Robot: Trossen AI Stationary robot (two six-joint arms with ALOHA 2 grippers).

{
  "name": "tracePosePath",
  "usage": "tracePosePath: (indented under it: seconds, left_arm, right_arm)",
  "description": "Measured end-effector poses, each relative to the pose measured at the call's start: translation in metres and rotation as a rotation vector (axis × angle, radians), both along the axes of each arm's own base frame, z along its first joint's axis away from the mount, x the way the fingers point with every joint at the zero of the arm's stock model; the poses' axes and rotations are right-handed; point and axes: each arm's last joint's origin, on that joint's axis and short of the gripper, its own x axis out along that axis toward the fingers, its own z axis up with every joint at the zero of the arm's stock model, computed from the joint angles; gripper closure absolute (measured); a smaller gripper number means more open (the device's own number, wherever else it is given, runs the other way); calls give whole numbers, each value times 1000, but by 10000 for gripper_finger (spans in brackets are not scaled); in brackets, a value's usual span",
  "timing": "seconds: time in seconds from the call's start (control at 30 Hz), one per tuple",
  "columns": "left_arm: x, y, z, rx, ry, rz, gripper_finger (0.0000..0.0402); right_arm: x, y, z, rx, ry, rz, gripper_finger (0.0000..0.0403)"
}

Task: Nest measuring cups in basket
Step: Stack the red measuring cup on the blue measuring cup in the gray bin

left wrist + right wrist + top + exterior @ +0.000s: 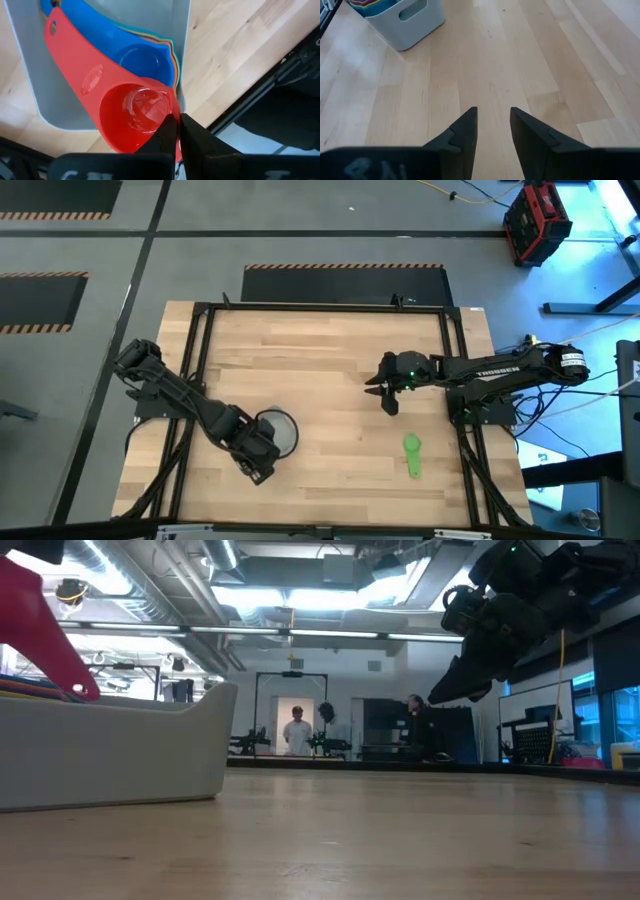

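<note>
The pale grey basket (182,55) stands near the table's front left (290,420) and holds a stack of nested cups with a blue cup (142,60) on top. My left gripper (176,125) is over the basket, pointing down, shut on a pink-red measuring cup (120,100). That cup's handle (40,620) slants down toward the basket's wall (110,750). A green measuring cup (412,455) lies alone on the table at the front right. My right gripper (492,125) hangs open above the table's middle right (385,392), touching nothing. My left gripper pinches the pink-red cup's bowl wall (172,112) on the side away from the handle, one finger inside the bowl and one outside. The fingers come from above, pointing down. The cup is tilted over the blue cup, handle end low; I cannot tell if it touches the stack.
Bare wooden table lies between the basket and the green cup. A black frame (320,307) runs around the table's edges. People (298,732) stand far off in the room behind the table.
</note>
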Motion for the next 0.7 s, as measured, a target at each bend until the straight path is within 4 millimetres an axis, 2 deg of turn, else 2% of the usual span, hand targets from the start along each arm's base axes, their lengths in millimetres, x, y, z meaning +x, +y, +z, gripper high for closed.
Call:
tracePosePath:
  seconds: [0.7]
  left_arm:
    - [3,-1,-1,41,-56,-1,394]
  right_arm:
    - [0,0,0,1,1,0,282]
